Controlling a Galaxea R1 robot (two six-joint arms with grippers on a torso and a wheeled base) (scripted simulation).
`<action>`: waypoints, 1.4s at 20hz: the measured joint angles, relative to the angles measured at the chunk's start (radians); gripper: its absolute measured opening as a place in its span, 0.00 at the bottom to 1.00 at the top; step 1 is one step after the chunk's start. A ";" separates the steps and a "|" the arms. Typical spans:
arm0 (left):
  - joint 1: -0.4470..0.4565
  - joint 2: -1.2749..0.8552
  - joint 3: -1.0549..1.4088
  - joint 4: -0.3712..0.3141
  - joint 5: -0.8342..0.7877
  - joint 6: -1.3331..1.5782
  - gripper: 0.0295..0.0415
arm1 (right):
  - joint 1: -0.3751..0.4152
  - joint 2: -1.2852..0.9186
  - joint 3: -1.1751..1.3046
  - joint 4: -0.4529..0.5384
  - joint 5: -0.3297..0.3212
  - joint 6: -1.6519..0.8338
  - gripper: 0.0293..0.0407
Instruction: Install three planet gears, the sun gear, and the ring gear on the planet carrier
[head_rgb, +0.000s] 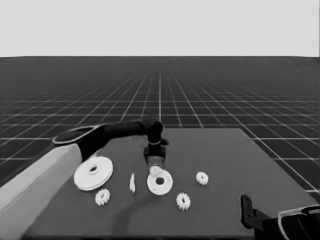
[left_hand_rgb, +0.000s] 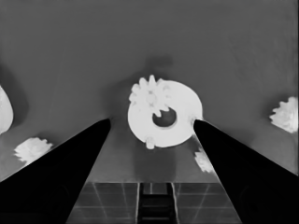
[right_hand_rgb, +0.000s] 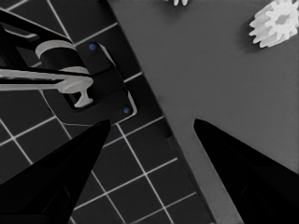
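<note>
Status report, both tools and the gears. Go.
Left tool open above smaller round part, one gear seated. Right tool open, parked at table corner. Three gears loose.

No writing, label, brand, number or sign can be read anywhere here, neither on the white parts, the arms nor the table.

right gripper (right_hand_rgb: 152, 128) fingers spread over table corner (right_hand_rgb: 196, 88) and floor grid, one toothed gear (right_hand_rgb: 275, 22) near corner, dark machinery (right_hand_rgb: 96, 84) with blue lights beyond edge

left claw (head_rgb: 156, 164) over smaller round part (head_rgb: 160, 184), gears around
</note>
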 joint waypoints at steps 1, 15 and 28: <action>-0.002 0.000 0.001 -0.002 0.001 0.000 0.75 | 0.000 0.000 0.000 0.000 0.000 0.000 0.81; 0.139 -0.813 0.821 0.140 -0.049 -0.017 0.75 | 0.000 0.000 0.000 0.000 0.000 0.000 0.81; 0.277 -0.772 0.720 0.257 -0.120 0.020 0.14 | 0.000 0.000 0.000 0.000 0.000 0.000 0.81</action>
